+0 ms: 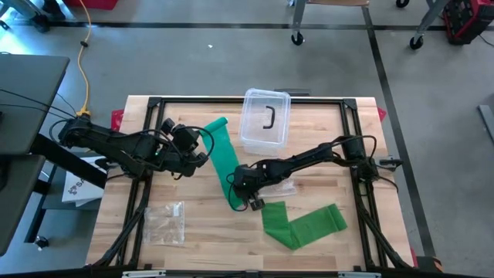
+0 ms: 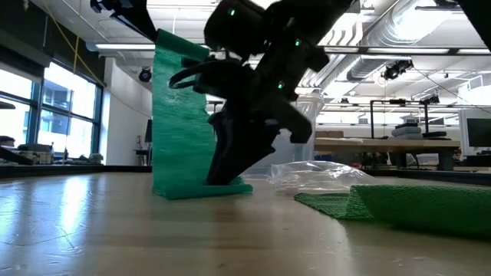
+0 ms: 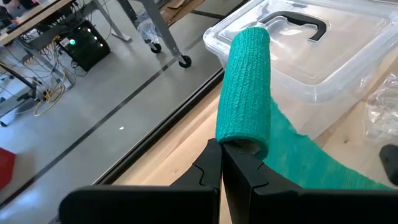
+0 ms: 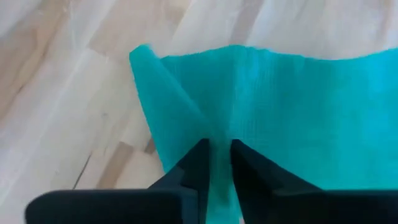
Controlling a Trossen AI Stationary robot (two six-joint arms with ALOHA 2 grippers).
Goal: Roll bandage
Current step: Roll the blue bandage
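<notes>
I see the left gripper (image 3: 221, 155) clamped on the green bandage's (image 1: 222, 150) raised end, the right gripper (image 4: 214, 155) slightly open around its lower fold mid-table.

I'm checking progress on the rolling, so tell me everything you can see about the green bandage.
The green bandage is a long strip of ribbed, stretchy-looking fabric. One end is lifted off the wooden table and pinched by the shut left gripper, draping over it. The right gripper is slightly open around the strip lower down. The rest stretches down from the left gripper to the right one, unrolled.
</notes>
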